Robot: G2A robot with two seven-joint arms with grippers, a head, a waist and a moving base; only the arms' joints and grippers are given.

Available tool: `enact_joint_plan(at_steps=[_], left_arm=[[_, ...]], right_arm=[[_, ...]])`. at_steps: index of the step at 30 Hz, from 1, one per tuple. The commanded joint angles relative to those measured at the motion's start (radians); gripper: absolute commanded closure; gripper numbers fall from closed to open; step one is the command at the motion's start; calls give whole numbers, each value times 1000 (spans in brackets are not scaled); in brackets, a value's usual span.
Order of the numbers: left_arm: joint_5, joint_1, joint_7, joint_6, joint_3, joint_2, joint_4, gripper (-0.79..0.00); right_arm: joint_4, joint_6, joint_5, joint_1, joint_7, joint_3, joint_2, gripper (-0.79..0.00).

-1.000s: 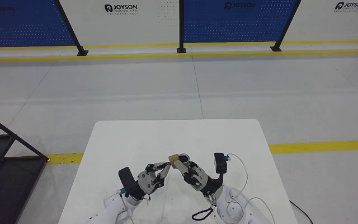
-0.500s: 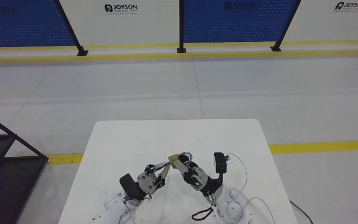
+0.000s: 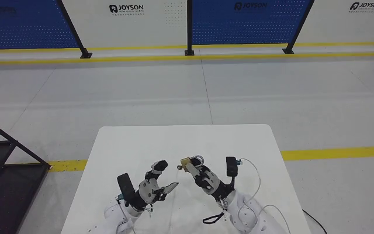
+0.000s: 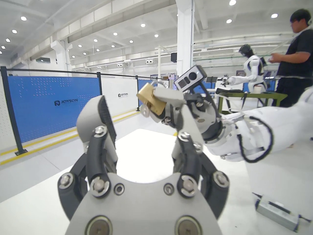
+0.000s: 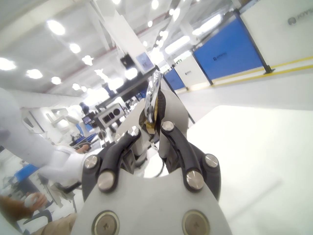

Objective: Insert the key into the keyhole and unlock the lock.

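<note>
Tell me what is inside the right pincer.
A brass padlock is clamped inside the right pincer. Its fingers cover part of the padlock's body, so that part cannot be seen.

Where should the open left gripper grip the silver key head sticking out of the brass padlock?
Probably pinch the round key head across its flat faces, coming from the end of the padlock opposite the shackle: the right gripper clamps the brass body, leaving that end free.

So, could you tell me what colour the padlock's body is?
The padlock is brass gold; the left wrist view shows it best.
</note>
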Motion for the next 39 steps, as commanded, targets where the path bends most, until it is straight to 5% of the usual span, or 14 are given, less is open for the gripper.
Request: enact_joint_plan(at_steps=[1, 4, 8, 16, 17, 21, 25, 39], left_arm=[[-27, 45, -29, -49, -68, 16, -22, -785], [-52, 123, -59, -50, -189, 37, -51, -785], [-60, 228, -142, 66, -324, 52, -88, -785], [-113, 296, -195, 106, -397, 55, -110, -785], [-113, 296, -195, 106, -397, 55, -110, -785], [-113, 296, -195, 106, -397, 55, -110, -785], [-113, 296, -195, 106, -397, 55, -110, -785], [-113, 296, -195, 106, -397, 55, -110, -785]], right_arm=[[17, 45, 8, 18, 96, -13, 1, 0], [48, 106, -1, 53, 277, -62, 0, 0], [75, 254, -53, 123, 493, -154, -15, 0], [163, 422, -108, 223, 588, -307, -64, 0], [171, 436, -115, 230, 592, -318, -69, -154], [194, 469, -135, 248, 602, -346, -79, -573], [196, 487, -163, 253, 618, -355, -80, -782], [-12, 501, -286, 140, 609, -255, -20, -785]])
